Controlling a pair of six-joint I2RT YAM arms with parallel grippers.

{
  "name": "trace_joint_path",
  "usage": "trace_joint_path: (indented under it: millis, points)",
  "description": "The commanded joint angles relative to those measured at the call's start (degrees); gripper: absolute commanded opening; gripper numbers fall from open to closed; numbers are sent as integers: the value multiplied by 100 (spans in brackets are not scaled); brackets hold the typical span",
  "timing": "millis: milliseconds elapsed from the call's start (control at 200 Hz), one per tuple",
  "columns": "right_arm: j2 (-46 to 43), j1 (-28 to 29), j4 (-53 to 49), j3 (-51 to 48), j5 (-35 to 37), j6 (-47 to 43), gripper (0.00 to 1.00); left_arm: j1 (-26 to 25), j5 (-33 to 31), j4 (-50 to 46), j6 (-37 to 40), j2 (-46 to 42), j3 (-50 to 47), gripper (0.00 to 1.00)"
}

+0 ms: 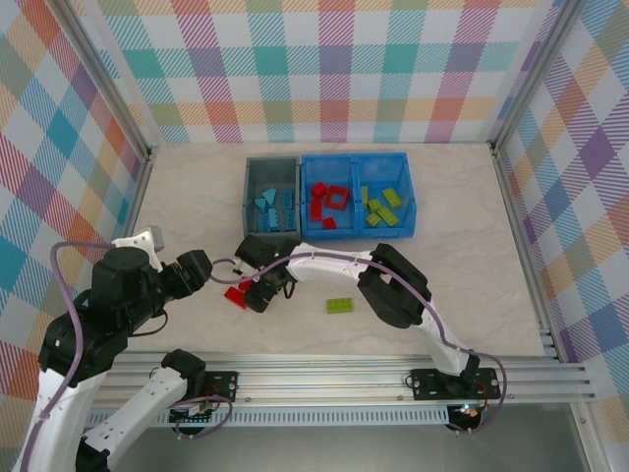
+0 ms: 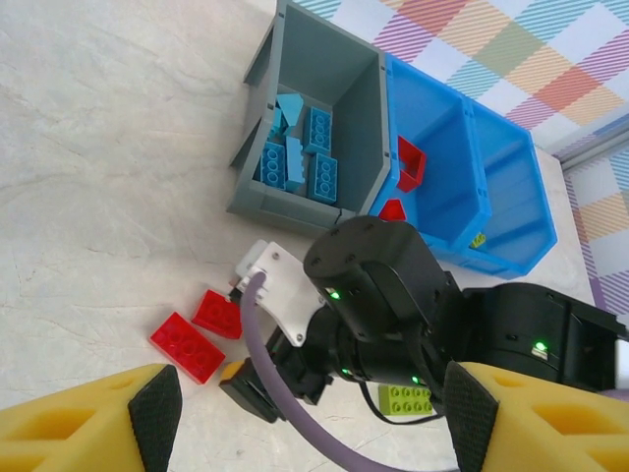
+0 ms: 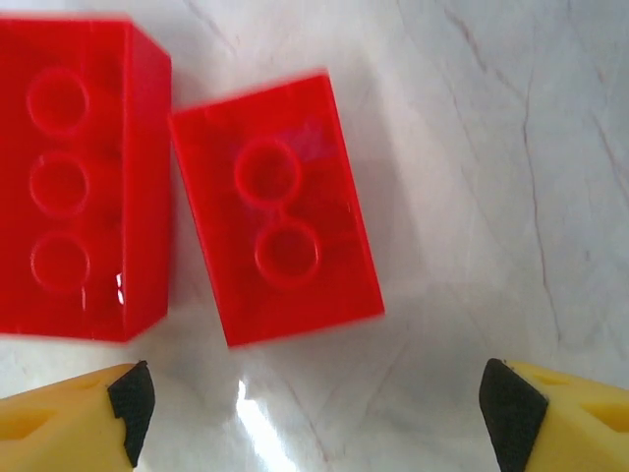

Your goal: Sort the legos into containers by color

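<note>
**Three bricks lie loose on the table, both pincers are open**

At the left, the left gripper [image 1: 201, 267] hangs high over the pale marbled table [image 1: 472, 256]. Its yellow fingers [image 2: 88, 418] are spread wide and nothing is between them.

Just to its right two red plastic pieces lie on the table, a longer red brick [image 3: 74, 177] and a shorter red brick [image 3: 275, 251]. They are side by side and almost touching. The right gripper [image 3: 319, 408] is directly above them and points down. Its jaws are also spread apart and they pinch nothing.

Further right, a single lime green brick [image 1: 340, 305] lies alone, well apart from the bins.

At the far side, the small grey rectangular plastic bin [image 1: 248, 197] contains the light blue bricks [image 1: 273, 206]. Just beside it on the right stands the bright blue plastic bin [image 1: 411, 202] with two compartments. The sorted red bricks [image 1: 329, 205] are in its left compartment and the sorted green bricks [image 1: 381, 206] are in its right one.
</note>
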Motion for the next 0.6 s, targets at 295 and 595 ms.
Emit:
trace_joint_path:
  millis: [295, 595]
  points:
    - [937, -55, -711, 1564, -104, -67, 73, -29, 6, -178, -22, -81, 227, 73]
    - [520, -55, -407, 1114, -203, 130, 45, -28, 125, -101, -57, -64, 64, 73]
